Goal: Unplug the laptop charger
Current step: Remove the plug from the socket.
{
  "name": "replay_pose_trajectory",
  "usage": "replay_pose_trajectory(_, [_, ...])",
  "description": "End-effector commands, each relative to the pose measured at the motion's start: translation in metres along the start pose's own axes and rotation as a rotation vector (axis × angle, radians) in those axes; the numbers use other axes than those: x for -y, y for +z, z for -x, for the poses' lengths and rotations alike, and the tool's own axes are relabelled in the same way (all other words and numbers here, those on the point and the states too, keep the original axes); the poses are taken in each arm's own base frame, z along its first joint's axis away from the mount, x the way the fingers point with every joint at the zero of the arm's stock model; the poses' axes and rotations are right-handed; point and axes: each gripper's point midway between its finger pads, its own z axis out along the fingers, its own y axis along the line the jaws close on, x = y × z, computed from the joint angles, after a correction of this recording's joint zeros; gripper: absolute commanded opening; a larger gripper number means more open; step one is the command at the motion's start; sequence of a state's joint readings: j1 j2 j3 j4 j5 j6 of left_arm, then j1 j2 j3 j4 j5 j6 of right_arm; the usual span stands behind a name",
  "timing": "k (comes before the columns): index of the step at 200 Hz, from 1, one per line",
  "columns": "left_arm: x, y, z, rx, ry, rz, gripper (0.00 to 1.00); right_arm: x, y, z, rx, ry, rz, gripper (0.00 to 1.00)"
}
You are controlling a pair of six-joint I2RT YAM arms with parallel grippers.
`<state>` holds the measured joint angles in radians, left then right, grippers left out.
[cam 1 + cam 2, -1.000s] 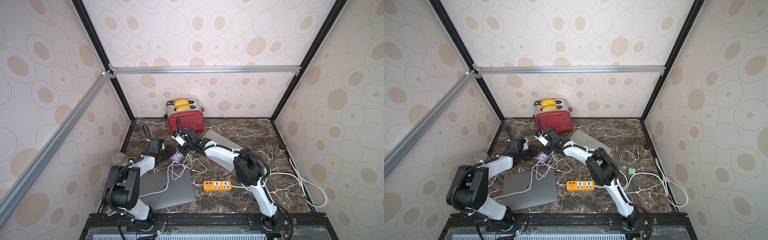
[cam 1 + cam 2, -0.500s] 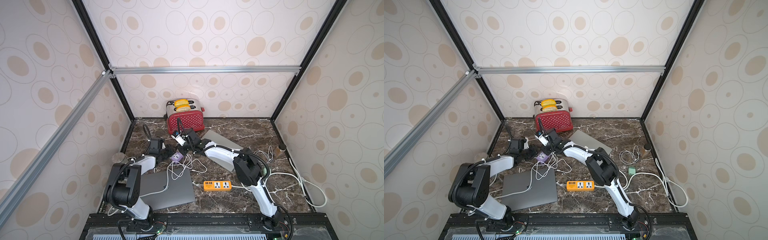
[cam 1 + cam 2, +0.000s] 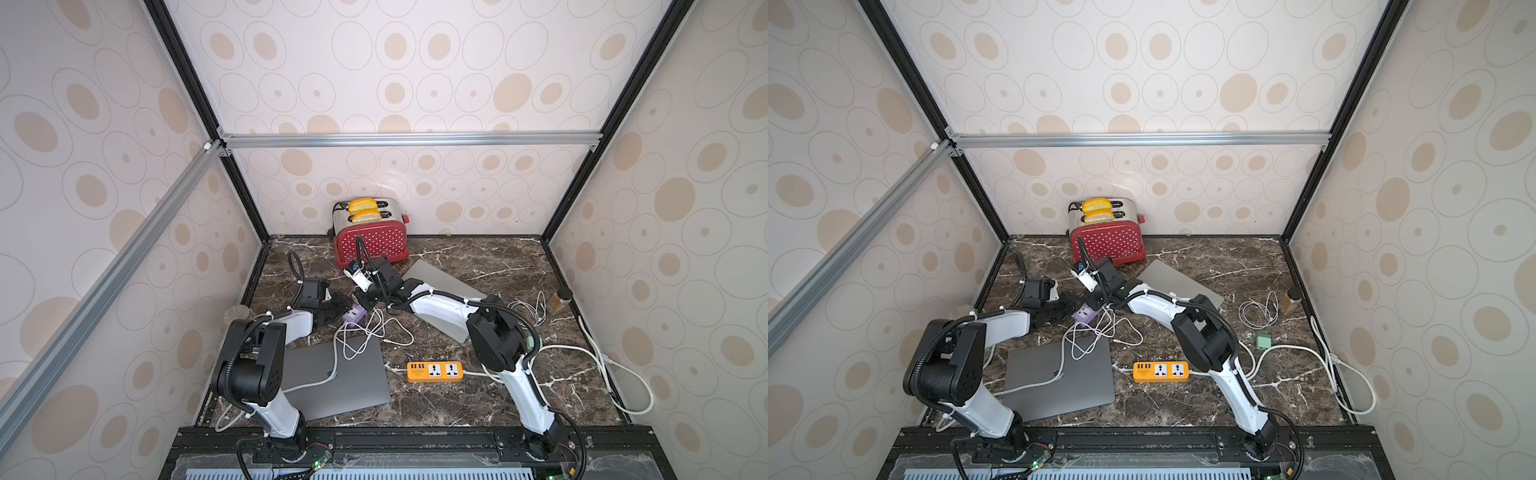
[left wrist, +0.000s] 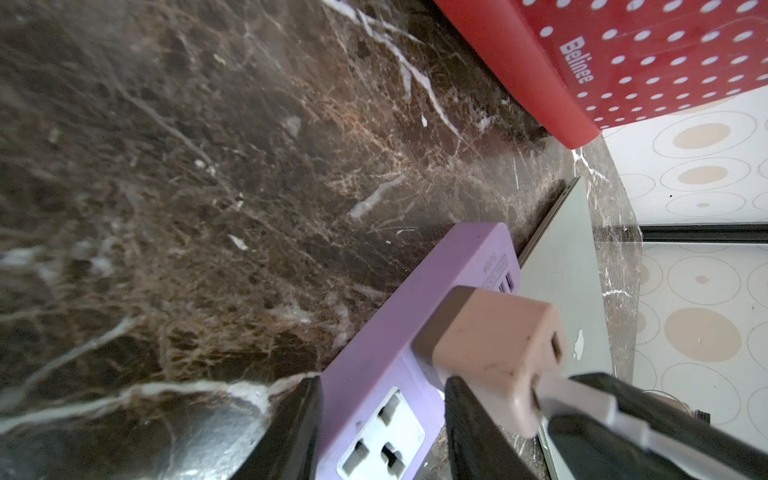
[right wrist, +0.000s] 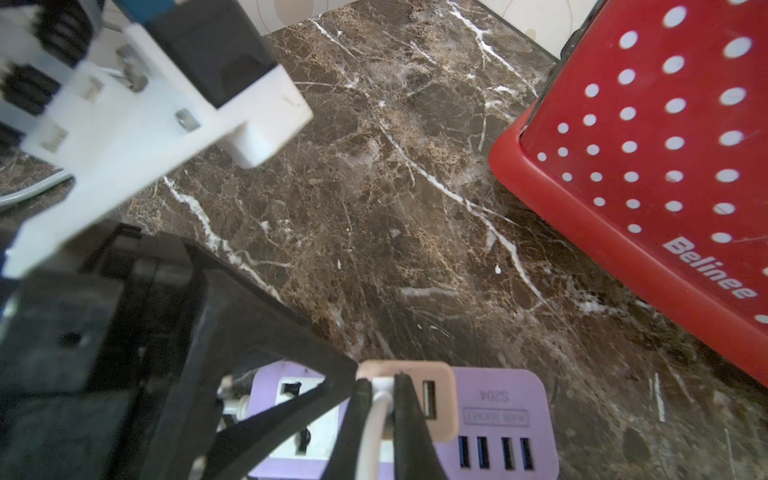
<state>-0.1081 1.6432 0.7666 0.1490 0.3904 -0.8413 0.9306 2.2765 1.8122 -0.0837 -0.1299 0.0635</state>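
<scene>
A pink charger block (image 4: 498,345) is plugged into a purple power strip (image 4: 374,374) lying on the dark marble table. My left gripper (image 4: 380,415) is half open over the strip, one black finger by each long side. My right gripper (image 5: 380,395) is shut on the white cable plug (image 5: 382,384) where it enters the pink charger (image 5: 440,399). In both top views the two grippers meet over the purple strip (image 3: 354,312) (image 3: 1086,312), in front of the toaster. The white cable (image 3: 365,332) loops from there onto a closed grey laptop (image 3: 332,376).
A red dotted toaster (image 3: 372,241) stands close behind the grippers. A second grey laptop (image 3: 444,286) lies under my right arm. An orange power strip (image 3: 434,371) with a thick white cord sits mid-front. A coiled white cable (image 3: 1260,309) and a small jar (image 3: 561,297) are at the right.
</scene>
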Motion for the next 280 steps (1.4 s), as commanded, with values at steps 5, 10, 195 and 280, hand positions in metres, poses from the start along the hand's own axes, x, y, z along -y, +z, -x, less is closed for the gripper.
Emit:
replay_pose_trajectory(5, [0.013, -0.012, 0.012, 0.032, 0.058, -0.019, 0.5, -0.008, -0.005, -0.006, -0.031, 0.018, 0.022, 0.0])
replay_pose_trajectory(10, [0.014, -0.013, 0.01, 0.026, 0.072, -0.025, 0.51, -0.008, -0.005, -0.006, -0.036, 0.021, 0.02, 0.0])
replay_pose_trajectory(195, [0.031, -0.042, -0.016, 0.15, 0.645, -0.013, 0.54, 0.0, -0.012, 0.0, -0.016, 0.05, 0.049, 0.0])
replay_pose_trajectory(280, [0.027, -0.017, -0.007, 0.093, 0.735, 0.046, 0.45, 0.006, -0.01, -0.003, -0.012, 0.078, 0.077, 0.0])
